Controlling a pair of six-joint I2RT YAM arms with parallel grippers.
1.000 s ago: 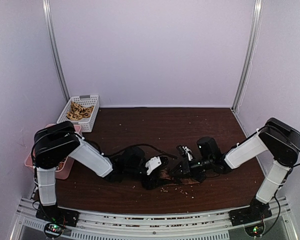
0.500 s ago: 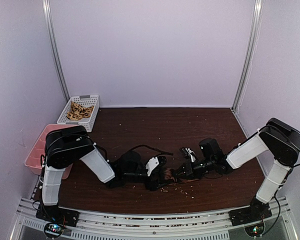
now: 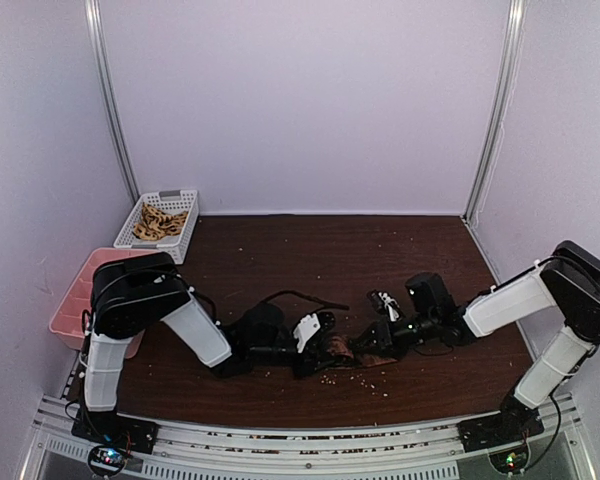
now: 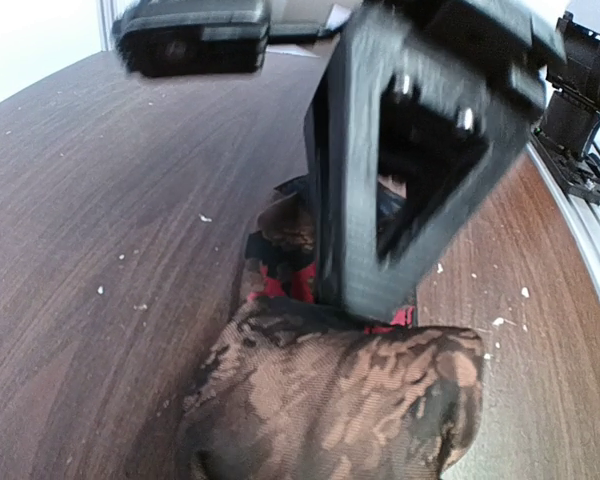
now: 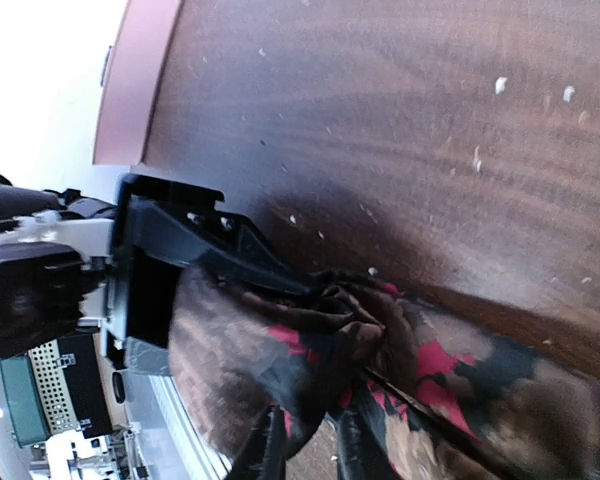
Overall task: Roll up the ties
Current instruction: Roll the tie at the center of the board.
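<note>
One tie (image 3: 348,350), dark brown with a pale pattern and red patches, lies bunched mid-table between both grippers. My left gripper (image 3: 320,345) reaches in from the left. In the left wrist view the rolled tie (image 4: 330,400) fills the bottom and a black fingertip shows against it. The right wrist view shows one left finger (image 5: 210,250) lying over the tie (image 5: 310,360). My right gripper (image 3: 375,345) comes from the right. In its wrist view the right gripper (image 5: 312,450) has its tips slightly apart around a fold. A right finger (image 4: 350,200) stands on the fabric.
A white basket (image 3: 135,228) with tan pieces stands at the back left. A pink tray (image 3: 70,300) sits by the left arm. Pale crumbs (image 3: 365,378) dot the wood near the tie. A black cable (image 3: 300,295) loops behind the left gripper. A metal rail (image 3: 280,440) runs along the near edge.
The left arm has swung inward and its jaws have closed in on the bunched tie. The right gripper has drawn back a little to the right and its fingers have parted slightly.
</note>
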